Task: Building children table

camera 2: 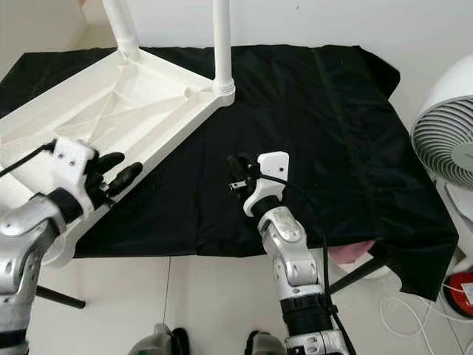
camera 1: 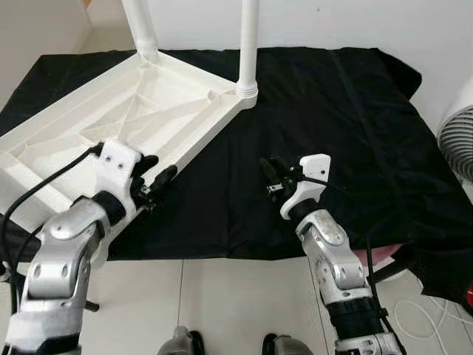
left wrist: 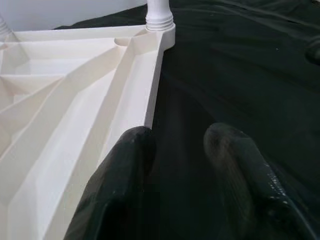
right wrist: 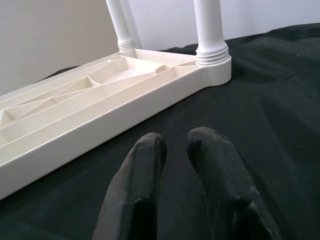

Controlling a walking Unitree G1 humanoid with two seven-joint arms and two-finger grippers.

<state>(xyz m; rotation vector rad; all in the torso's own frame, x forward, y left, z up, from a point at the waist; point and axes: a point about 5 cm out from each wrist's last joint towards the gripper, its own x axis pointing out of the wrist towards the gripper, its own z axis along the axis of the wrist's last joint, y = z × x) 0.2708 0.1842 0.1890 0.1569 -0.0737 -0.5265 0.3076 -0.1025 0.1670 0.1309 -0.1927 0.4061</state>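
Two legs [camera 1: 247,46] already stand screwed into the far corners of the upside-down white table top [camera 1: 140,111], which lies on the black cloth [camera 1: 332,133] ahead and to the left of both claws. The left claw [camera 1: 157,180] hovers with fingers parted at the top's near edge, one finger over the rim, while the right claw [camera 1: 272,180] hangs nearly closed and empty over bare cloth. To do this step well, I judge the left claw should pinch the rim squarely and steady the top before another leg goes in.

Upturned table [camera 1: 140,111] on cloth [camera 1: 332,133] left, 2 legs [camera 1: 248,44] up, fan [camera 2: 447,133] right
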